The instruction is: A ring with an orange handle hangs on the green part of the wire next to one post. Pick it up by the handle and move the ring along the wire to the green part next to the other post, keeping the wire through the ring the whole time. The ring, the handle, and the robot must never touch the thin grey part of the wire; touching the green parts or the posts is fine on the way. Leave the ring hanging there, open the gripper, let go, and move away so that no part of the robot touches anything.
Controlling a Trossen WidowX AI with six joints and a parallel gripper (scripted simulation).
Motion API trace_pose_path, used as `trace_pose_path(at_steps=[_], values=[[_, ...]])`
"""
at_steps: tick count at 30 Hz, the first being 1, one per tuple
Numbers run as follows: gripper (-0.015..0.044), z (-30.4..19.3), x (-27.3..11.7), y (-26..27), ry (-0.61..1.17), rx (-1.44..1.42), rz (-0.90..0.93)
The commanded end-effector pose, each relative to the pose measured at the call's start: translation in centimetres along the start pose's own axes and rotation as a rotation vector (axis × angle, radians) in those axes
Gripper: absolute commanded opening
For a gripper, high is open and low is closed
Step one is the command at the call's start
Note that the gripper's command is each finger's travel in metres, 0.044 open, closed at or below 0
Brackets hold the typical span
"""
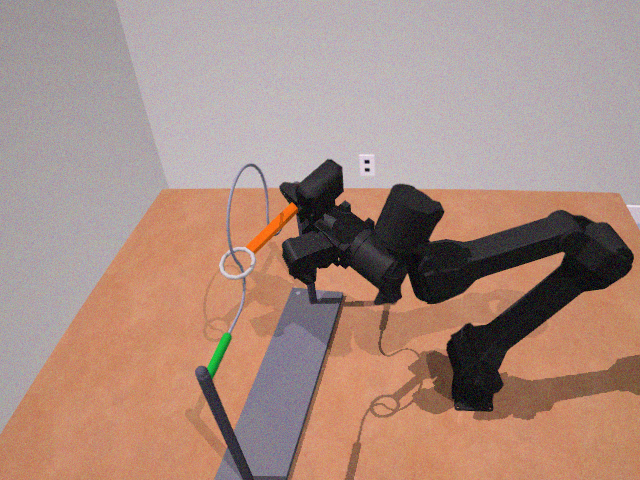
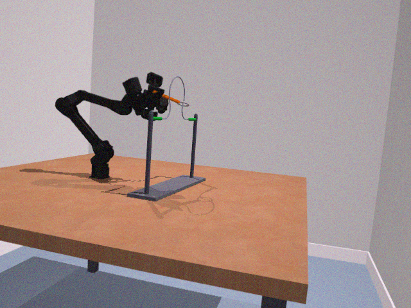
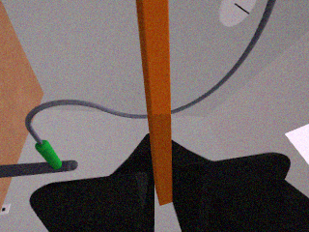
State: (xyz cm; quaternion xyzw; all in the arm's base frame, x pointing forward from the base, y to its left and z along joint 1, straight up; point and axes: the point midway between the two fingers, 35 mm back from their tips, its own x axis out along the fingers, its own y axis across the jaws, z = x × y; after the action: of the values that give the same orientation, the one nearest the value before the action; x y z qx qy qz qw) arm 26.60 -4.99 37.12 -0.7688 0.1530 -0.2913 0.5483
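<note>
My gripper is shut on the orange handle. The white ring at the handle's far end is around the thin grey wire, on the leg of the tall loop nearer the top camera. Any contact between ring and wire cannot be told. Below that leg, a green part meets one post. The other green part meets the other post. The ring is outside the wrist view.
The posts stand on a grey base plate on the wooden table. My gripper is beside the loop, on the arm's side, partly hiding the farther post in the top view. A wall outlet is behind.
</note>
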Motion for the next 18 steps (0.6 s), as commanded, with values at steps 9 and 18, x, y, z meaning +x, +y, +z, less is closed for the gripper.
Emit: trace_pose_path(at_steps=[9,18], values=[[-0.0150,0.0,-0.5,2.9,0.012,0.123,0.079],[-0.0150,0.6,-1.2,5.8,0.032,0.288,0.186]])
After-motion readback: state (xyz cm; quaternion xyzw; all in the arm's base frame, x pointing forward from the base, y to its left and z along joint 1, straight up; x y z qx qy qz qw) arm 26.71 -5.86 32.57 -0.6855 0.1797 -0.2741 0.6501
